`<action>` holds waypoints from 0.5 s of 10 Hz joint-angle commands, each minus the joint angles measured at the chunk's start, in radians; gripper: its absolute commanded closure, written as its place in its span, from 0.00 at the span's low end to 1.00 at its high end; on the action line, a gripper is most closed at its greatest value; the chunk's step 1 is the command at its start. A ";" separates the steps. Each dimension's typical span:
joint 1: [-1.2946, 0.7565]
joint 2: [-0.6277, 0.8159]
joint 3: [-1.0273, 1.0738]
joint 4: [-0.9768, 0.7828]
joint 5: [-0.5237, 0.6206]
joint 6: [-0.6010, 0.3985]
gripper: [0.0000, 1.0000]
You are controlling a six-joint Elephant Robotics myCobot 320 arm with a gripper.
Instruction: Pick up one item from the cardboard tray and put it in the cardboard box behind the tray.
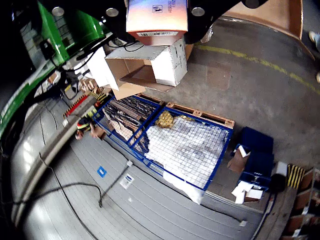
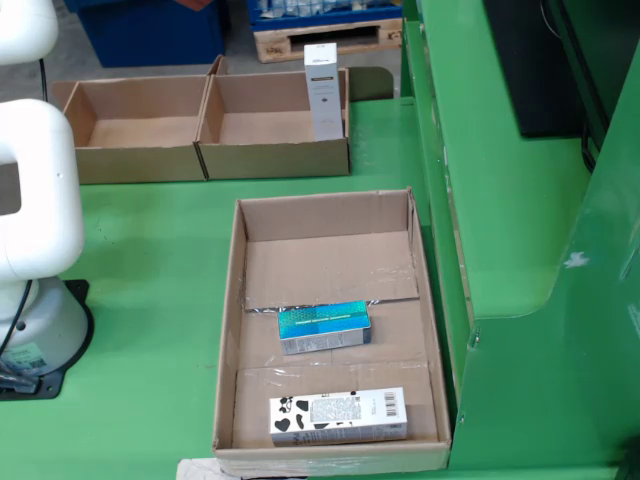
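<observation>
Cardboard tray (image 2: 232,330) is sitting nearest in the fixed view, holding a cow-patterned carton (image 2: 338,415) in front and a teal carton (image 2: 324,327) further back. Beyond it, a white carton (image 2: 323,90) is standing upright in the right-hand box (image 2: 275,155). In the riding view, the gripper (image 1: 157,22) is carrying a pinkish carton (image 1: 157,16); how wide it is parted is hidden.

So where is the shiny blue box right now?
In the fixed view, the shiny blue-green rectangular box lies flat in the middle of the shallow cardboard tray, just behind the black-and-white spotted carton at the tray's near end.
</observation>
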State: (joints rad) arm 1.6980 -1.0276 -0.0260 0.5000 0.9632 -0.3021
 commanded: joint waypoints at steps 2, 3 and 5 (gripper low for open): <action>0.045 0.072 0.026 0.012 -0.010 -0.043 1.00; 0.055 0.082 0.026 0.012 -0.010 -0.026 1.00; 0.055 0.082 0.026 0.012 -0.010 -0.025 1.00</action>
State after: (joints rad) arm 1.7410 -0.9908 -0.0260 0.5000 0.9648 -0.3313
